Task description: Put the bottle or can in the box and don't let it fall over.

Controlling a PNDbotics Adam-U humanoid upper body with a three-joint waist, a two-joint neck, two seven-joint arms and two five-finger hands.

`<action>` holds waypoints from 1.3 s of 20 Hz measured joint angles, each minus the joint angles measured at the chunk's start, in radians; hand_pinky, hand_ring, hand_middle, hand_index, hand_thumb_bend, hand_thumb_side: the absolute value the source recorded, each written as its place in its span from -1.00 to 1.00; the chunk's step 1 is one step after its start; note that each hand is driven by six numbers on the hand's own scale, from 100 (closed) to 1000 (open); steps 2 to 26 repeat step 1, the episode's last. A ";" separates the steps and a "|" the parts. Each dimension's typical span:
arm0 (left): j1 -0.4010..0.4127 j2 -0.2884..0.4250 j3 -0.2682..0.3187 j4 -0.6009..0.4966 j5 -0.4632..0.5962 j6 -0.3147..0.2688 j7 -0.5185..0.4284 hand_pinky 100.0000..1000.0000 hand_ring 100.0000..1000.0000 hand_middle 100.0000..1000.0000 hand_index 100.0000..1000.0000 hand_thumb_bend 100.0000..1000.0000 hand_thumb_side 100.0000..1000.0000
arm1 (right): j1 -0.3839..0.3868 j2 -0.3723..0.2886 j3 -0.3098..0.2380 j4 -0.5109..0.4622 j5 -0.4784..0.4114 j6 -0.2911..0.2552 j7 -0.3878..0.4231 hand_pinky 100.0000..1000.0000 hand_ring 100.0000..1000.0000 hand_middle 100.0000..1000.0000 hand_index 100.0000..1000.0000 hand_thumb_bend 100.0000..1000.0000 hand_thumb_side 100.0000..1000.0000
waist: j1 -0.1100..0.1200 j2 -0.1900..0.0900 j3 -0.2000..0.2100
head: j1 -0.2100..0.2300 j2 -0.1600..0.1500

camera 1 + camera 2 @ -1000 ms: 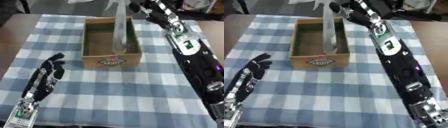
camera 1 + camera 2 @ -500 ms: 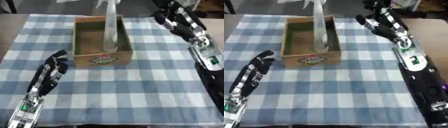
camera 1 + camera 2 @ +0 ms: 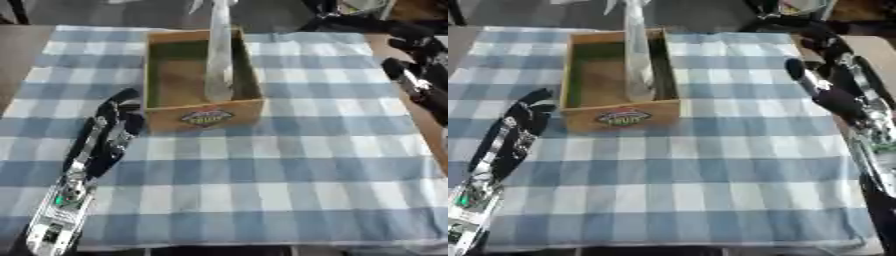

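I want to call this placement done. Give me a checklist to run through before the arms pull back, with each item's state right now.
1. Tall clear plastic bottle inside the brown wooden box: ok.
2. Bottle upright: ok.
3. Right hand clear of the bottle: ok, off to the right past the edge of the blue checked tablecloth.
4. Left hand clear of the box: cannot tell, its fingertips lie right beside the front left corner.
5. Bottle base flat on the box floor: cannot tell.

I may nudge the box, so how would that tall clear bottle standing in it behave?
The bottle looks tall, narrow and clear, so probably light and top-heavy. Standing upright near the box wall, it would likely tip rather than slide.
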 measured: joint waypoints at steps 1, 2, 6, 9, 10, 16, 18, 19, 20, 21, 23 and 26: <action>0.000 0.002 0.002 0.000 -0.002 0.001 0.003 0.65 0.60 0.69 0.89 0.01 0.74 | 0.023 0.000 -0.012 -0.013 0.010 -0.001 -0.010 0.48 0.91 0.82 1.00 -0.13 0.04 | 0.000 -0.001 -0.004 | 0.005 0.001; 0.000 0.002 0.002 0.000 -0.002 0.001 0.003 0.65 0.60 0.69 0.89 0.01 0.74 | 0.023 0.000 -0.012 -0.013 0.010 -0.001 -0.010 0.48 0.91 0.82 1.00 -0.13 0.04 | 0.000 -0.001 -0.004 | 0.005 0.001; 0.000 0.002 0.002 0.000 -0.002 0.001 0.003 0.65 0.60 0.69 0.89 0.01 0.74 | 0.023 0.000 -0.012 -0.013 0.010 -0.001 -0.010 0.48 0.91 0.82 1.00 -0.13 0.04 | 0.000 -0.001 -0.004 | 0.005 0.001; 0.000 0.002 0.002 0.000 -0.002 0.001 0.003 0.65 0.60 0.69 0.89 0.01 0.74 | 0.023 0.000 -0.012 -0.013 0.010 -0.001 -0.010 0.48 0.91 0.82 1.00 -0.13 0.04 | 0.000 -0.001 -0.004 | 0.005 0.001; 0.000 0.002 0.002 0.000 -0.002 0.001 0.003 0.65 0.60 0.69 0.89 0.01 0.74 | 0.023 0.000 -0.012 -0.013 0.010 -0.001 -0.010 0.48 0.91 0.82 1.00 -0.13 0.04 | 0.000 -0.001 -0.004 | 0.005 0.001; 0.000 0.002 0.002 0.000 -0.002 0.001 0.003 0.65 0.60 0.69 0.89 0.01 0.74 | 0.023 0.000 -0.012 -0.013 0.010 -0.001 -0.010 0.48 0.91 0.82 1.00 -0.13 0.04 | 0.000 -0.001 -0.004 | 0.005 0.001; 0.000 0.002 0.002 0.000 -0.002 0.001 0.003 0.65 0.60 0.69 0.89 0.01 0.74 | 0.023 0.000 -0.012 -0.013 0.010 -0.001 -0.010 0.48 0.91 0.82 1.00 -0.13 0.04 | 0.000 -0.001 -0.004 | 0.005 0.001; 0.000 0.002 0.002 0.000 -0.002 0.001 0.003 0.65 0.60 0.69 0.89 0.01 0.74 | 0.023 0.000 -0.012 -0.013 0.010 -0.001 -0.010 0.48 0.91 0.82 1.00 -0.13 0.04 | 0.000 -0.001 -0.004 | 0.005 0.001; 0.000 0.002 0.002 0.000 -0.002 0.001 0.003 0.65 0.60 0.69 0.89 0.01 0.74 | 0.023 0.000 -0.012 -0.013 0.010 -0.001 -0.010 0.48 0.91 0.82 1.00 -0.13 0.04 | 0.000 -0.001 -0.004 | 0.005 0.001; 0.000 0.002 0.002 0.000 -0.002 0.001 0.003 0.65 0.60 0.69 0.89 0.01 0.74 | 0.023 0.000 -0.012 -0.013 0.010 -0.001 -0.010 0.48 0.91 0.82 1.00 -0.13 0.04 | 0.000 -0.001 -0.004 | 0.005 0.001; 0.000 0.002 0.002 0.000 -0.002 0.001 0.003 0.65 0.60 0.69 0.89 0.01 0.74 | 0.023 0.000 -0.012 -0.013 0.010 -0.001 -0.010 0.48 0.91 0.82 1.00 -0.13 0.04 | 0.000 -0.001 -0.004 | 0.005 0.001; 0.000 0.002 0.002 0.000 -0.002 0.001 0.003 0.65 0.60 0.69 0.89 0.01 0.74 | 0.023 0.000 -0.012 -0.013 0.010 -0.001 -0.010 0.48 0.91 0.82 1.00 -0.13 0.04 | 0.000 -0.001 -0.004 | 0.005 0.001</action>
